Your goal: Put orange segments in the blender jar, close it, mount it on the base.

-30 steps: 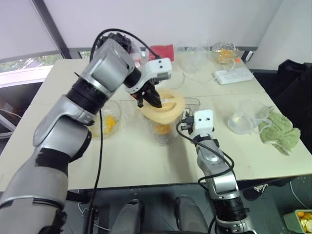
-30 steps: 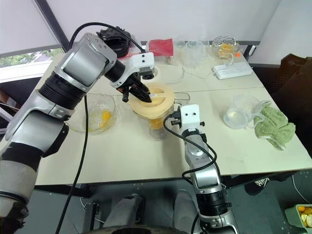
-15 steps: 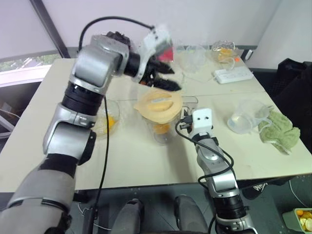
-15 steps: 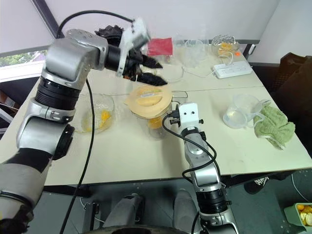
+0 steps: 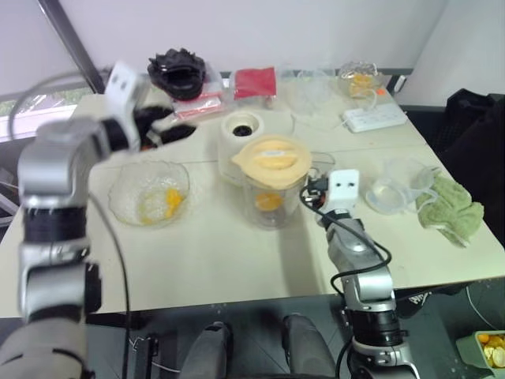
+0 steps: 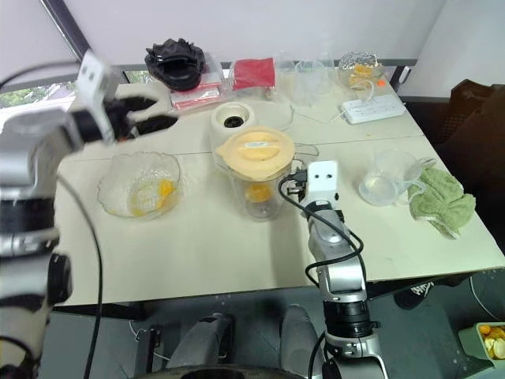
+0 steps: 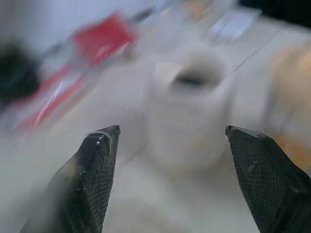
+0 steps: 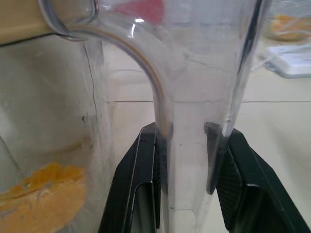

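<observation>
Right end effector [image 8: 187, 160]: nearest, clamped on the handle of the blender jar, one black finger against each side of the clear handle.
Blender jar [image 5: 270, 204]: upright on the worktop at centre, just ahead of the right end effector; handle toward that end effector.
Lid [image 5: 273, 157]: pale yellow, seated on the jar's rim, covering the mouth.
Orange segments [image 5: 268, 201]: inside the jar, low down near the bottom; seen through the clear wall in the right wrist view too.
Glass bowl [image 5: 148, 193]: crinkled clear bowl on the worktop to the left of the jar, apart from it; a few orange pieces lying inside.
Clear pitcher [image 5: 395, 188]: empty, on the worktop to the right of the jar, beside a green cloth [image 5: 451, 209].
Base [image 5: 241, 129]: cream-white, dark socket on top, standing on the worktop just behind the jar, nothing mounted on it.
Left end effector [image 5: 162, 128]: raised above the worktop's left side, beyond the bowl, fingers spread wide apart, nothing between them; pointed toward the base.
Far edge of worktop [image 5: 237, 253]: black crumpled object [image 5: 178, 69], red packet [image 5: 255, 81], clear containers, white power strip [image 5: 374, 117].
</observation>
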